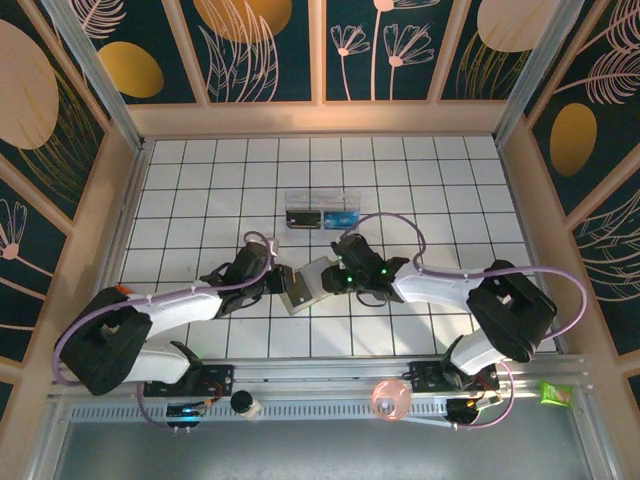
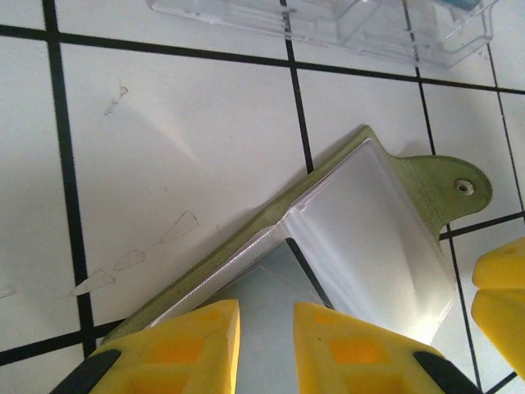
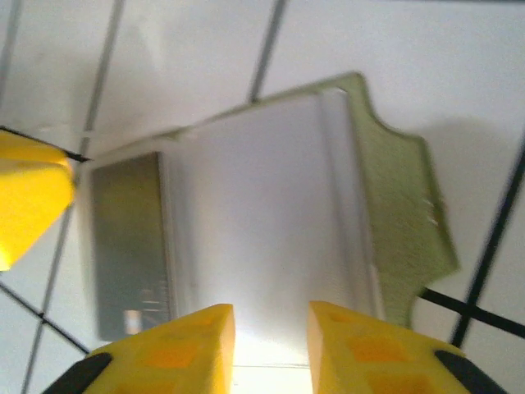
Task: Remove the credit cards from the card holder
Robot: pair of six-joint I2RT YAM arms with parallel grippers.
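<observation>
Yellow fingertips (image 2: pixel 189 345) of left gripper (image 2: pixel 267 336) are hovering, narrowly parted, over card holder (image 2: pixel 431 185) lying open mid table (image 1: pixel 200 180); right gripper (image 3: pixel 271 345) likewise parted, empty. Risk: unpinned holder sliding along with grey card (image 3: pixel 131 238).

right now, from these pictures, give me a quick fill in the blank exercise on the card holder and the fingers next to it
1. The card holder lies ___ on the table, inside facing up.
2. The fingers on both arms are ___.
3. The table's white squares are divided by ___ lines.
4. The card holder's snap tab is ___.
Missing words: open, yellow, black, green.
</observation>
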